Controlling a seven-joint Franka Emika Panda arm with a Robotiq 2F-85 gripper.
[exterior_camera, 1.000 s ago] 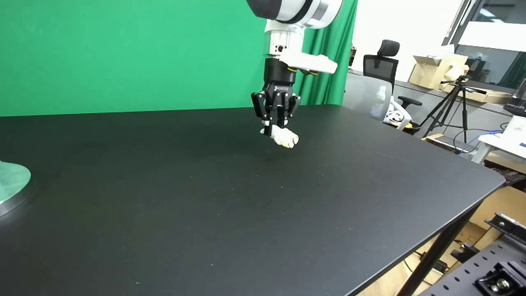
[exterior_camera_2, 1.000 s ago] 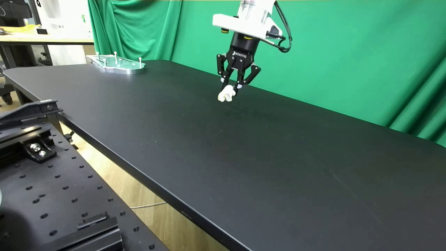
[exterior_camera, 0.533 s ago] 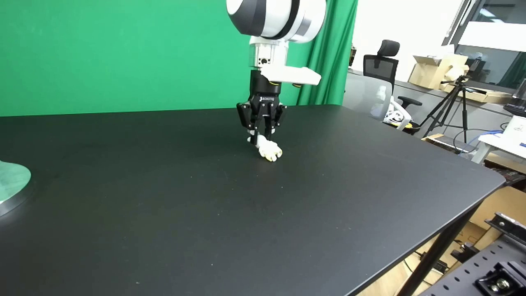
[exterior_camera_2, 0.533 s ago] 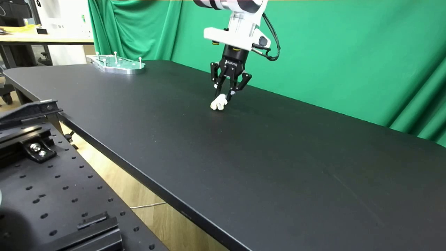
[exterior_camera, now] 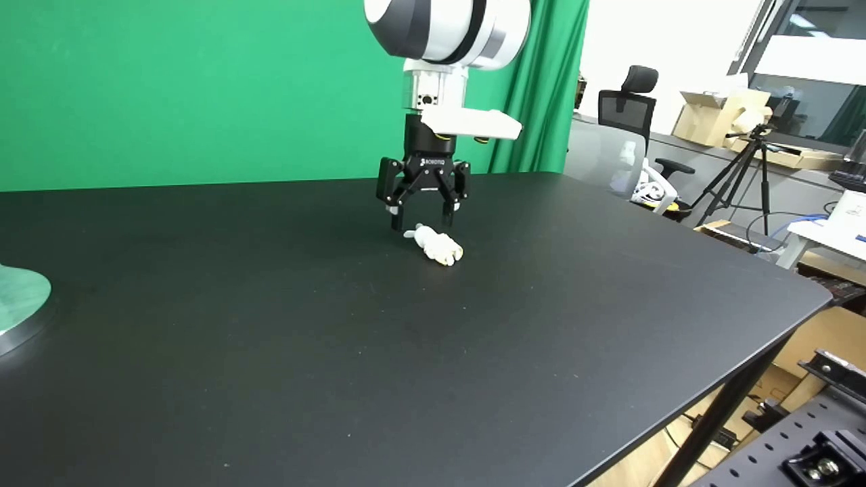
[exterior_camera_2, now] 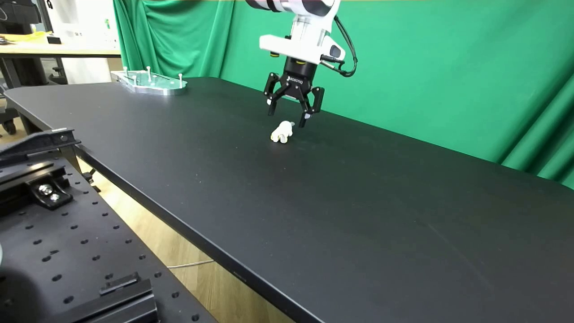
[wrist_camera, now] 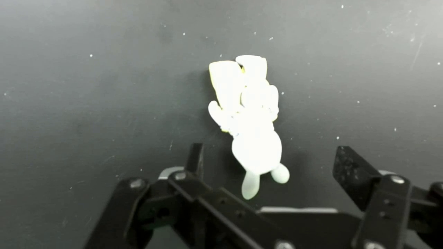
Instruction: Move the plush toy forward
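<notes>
White lumpy plush toy (exterior_camera: 436, 245) lay nearer than the wide-parted black gripper (exterior_camera: 423, 224); low leftward swinging risked nudging it.

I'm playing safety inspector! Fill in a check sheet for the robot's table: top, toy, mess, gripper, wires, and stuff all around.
Surface: black table, dotted with small pale specks.
Job's things: white soft toy, lying on the table; too bright in the wrist view for details.
Clutter: greenish plate with upright pegs, on the table in an exterior view.
Gripper: open, not holding the toy.
Cables: black cable looping beside the robot arm; a pale cord over the floor.
Surroundings: green curtain behind the table; office chair, tripod and cardboard box beyond.
</notes>
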